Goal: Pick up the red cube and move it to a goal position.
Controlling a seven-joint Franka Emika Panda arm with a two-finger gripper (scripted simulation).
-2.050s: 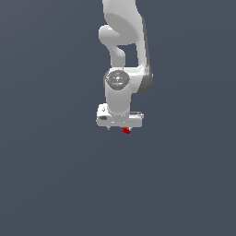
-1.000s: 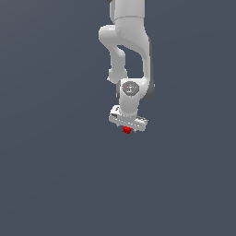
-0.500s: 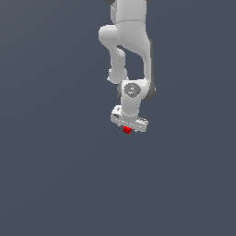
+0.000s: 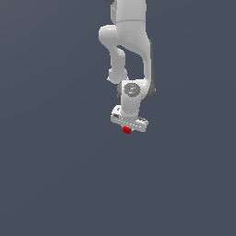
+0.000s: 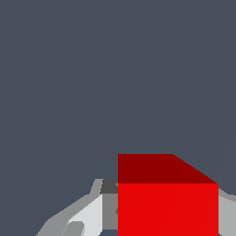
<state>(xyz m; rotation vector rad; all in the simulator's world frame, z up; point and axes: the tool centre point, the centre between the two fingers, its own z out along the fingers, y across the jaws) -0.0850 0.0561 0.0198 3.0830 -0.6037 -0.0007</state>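
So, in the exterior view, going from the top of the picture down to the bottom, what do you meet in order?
Arm's upper links → wrist joint → white gripper → red cube, then only plain dark background.

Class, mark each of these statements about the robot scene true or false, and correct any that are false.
1. The red cube sits between the fingers of the gripper. True.
2. The cube is blue. False: it is bright red.
3. The arm reaches down from the top of the exterior view. True.
4. Several other blocks lie around the cube. False: only the cube and the arm show against a plain grey background.
5. The cube is wider than the gripper. False: it is much smaller.
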